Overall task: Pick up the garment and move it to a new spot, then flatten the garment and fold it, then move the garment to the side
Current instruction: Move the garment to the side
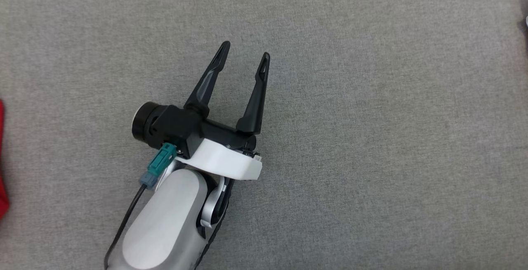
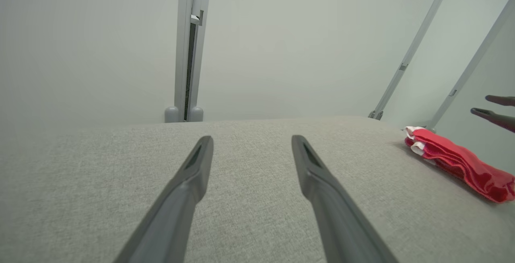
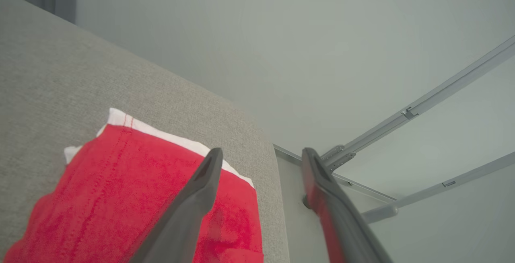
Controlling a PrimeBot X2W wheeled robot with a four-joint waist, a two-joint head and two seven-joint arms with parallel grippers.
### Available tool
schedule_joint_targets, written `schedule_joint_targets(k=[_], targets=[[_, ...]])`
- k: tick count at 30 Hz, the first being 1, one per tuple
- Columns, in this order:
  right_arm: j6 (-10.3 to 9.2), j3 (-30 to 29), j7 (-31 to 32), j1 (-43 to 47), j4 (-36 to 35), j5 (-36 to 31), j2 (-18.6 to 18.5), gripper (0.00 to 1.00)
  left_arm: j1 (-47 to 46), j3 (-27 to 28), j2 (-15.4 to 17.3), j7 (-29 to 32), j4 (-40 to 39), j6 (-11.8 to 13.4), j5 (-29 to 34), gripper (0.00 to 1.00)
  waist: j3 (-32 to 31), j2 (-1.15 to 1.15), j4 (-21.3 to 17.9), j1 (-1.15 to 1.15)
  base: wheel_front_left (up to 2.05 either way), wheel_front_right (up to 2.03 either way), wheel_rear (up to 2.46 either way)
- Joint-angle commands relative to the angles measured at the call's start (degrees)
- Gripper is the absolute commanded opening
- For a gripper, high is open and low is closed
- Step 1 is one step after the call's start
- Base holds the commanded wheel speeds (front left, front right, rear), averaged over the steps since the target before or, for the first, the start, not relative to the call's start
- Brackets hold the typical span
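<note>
The garment is red cloth with a white hem, folded and lying at the edge of the grey fabric surface. My right gripper hovers open over it, one finger above the cloth and the other past the surface's edge, holding nothing. From the left wrist the garment shows as a folded bundle at the far right, with the right gripper open just beyond it. A red sliver of something else touches the head view's left edge. My left gripper is open and empty above bare fabric, also seen as the left gripper.
The grey surface spreads wide around the left gripper. It ends just beyond the garment, where pale floor and grey metal frame bars lie. An upright grey post stands behind the surface's far edge.
</note>
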Motion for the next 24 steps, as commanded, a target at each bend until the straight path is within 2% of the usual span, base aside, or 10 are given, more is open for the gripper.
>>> schedule_joint_targets(k=[1,7,13,17,19,24], targets=[[-0.12,-1.1,-0.3,1.2,-1.4,0.8,1.5,1.0,1.2,0.7,0.3,0.0,-0.4,0.2,-0.4,1.0,-3.9,0.0,1.5,0.0,0.0,0.0,0.0],[-0.11,-6.6,-0.2,7.2,-9.3,4.1,9.3,1.0,6.2,3.1,0.3,0.0,-1.7,0.4,-1.9,1.0,-12.1,0.0,4.5,0.0,0.0,0.0,0.0],[-0.11,-11.1,-0.2,17.7,-19.0,3.4,18.4,1.0,12.0,6.0,0.3,0.0,-1.8,-0.2,-2.4,1.0,-18.7,0.0,7.8,0.0,0.0,0.0,0.0],[-0.11,-12.3,-0.2,24.6,-23.6,1.6,24.9,1.0,16.0,7.5,0.3,0.0,-0.9,-0.8,-0.5,1.0,-21.7,0.0,9.1,0.0,0.0,0.0,0.0],[-0.11,-11.8,-0.2,26.2,-24.3,0.4,26.2,1.0,17.0,8.0,0.3,0.0,-0.7,-1.0,-0.1,1.0,-22.2,0.0,9.2,0.0,0.0,0.0,0.0],[-0.11,-12.9,-0.2,31.6,-26.3,-4.7,32.6,1.0,20.5,9.4,0.2,0.0,-1.0,-1.5,1.0,1.0,-23.3,0.0,9.8,0.0,0.0,0.0,0.0]])
